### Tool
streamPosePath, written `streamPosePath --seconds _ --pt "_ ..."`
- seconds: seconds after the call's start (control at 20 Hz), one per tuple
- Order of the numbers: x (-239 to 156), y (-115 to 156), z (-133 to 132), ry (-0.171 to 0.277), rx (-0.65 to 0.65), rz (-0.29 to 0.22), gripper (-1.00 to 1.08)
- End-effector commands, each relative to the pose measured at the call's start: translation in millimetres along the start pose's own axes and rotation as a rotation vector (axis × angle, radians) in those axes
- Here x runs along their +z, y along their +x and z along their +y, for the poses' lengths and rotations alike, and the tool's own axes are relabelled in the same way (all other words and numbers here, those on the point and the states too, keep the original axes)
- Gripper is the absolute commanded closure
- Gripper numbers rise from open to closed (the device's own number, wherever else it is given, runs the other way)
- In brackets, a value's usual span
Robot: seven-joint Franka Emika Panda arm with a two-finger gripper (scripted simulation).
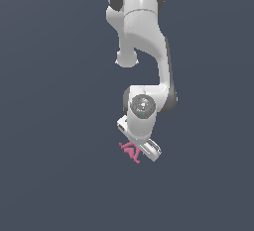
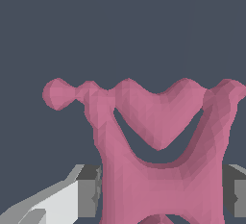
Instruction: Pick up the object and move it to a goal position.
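Seen from the exterior view, the white arm (image 1: 144, 51) reaches down the middle of the picture from twelve o'clock, its upper joints cut off by the top edge, and ends in the gripper (image 1: 135, 151) a little below centre. The hand body hides the fingers almost wholly in this view, so their spacing cannot be read there. The pink object (image 1: 131, 152) pokes out from under the hand toward eight o'clock of the wrist, only its points and one edge showing; the rest is covered by the hand. The ground (image 1: 49, 175) is one flat dark blue-grey colour with no shadow or line to go by, so whether the piece rests on it or hangs clear of it cannot be told. In the wrist view the object (image 2: 158, 170) fills the lower half of the picture, very close to the lens, its lower part cut off by the frame edge; two horn-like points and a knobbed tip rise from it, and a heart-shaped lobe sits between curved arms. A grey finger pad (image 2: 89, 189) lies against one side of the piece and a second grey pad (image 2: 235, 189) against the other, both only partly in frame, so the fingers stand closed on the pink piece, gripping it between them. Exact contact on the second pad is hard to make out.
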State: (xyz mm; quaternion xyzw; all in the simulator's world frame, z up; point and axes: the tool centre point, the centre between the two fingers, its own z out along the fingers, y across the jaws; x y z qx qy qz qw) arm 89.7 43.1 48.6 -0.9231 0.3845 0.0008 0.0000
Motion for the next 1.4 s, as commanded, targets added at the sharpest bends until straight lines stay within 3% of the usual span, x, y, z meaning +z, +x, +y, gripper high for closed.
streamPosePath --seconds 0.0,0.85,1.1,1.35 --pt "-13.1 8.7 20.3 0.001 0.001 0.001 1.08" --pt "-114.4 76.8 176.9 0.002 0.002 0.000 1.08" --pt "-134.3 91.3 205.9 0.001 0.001 0.001 1.08" --pt "-141.1 96.8 215.7 0.001 0.001 0.001 1.08"
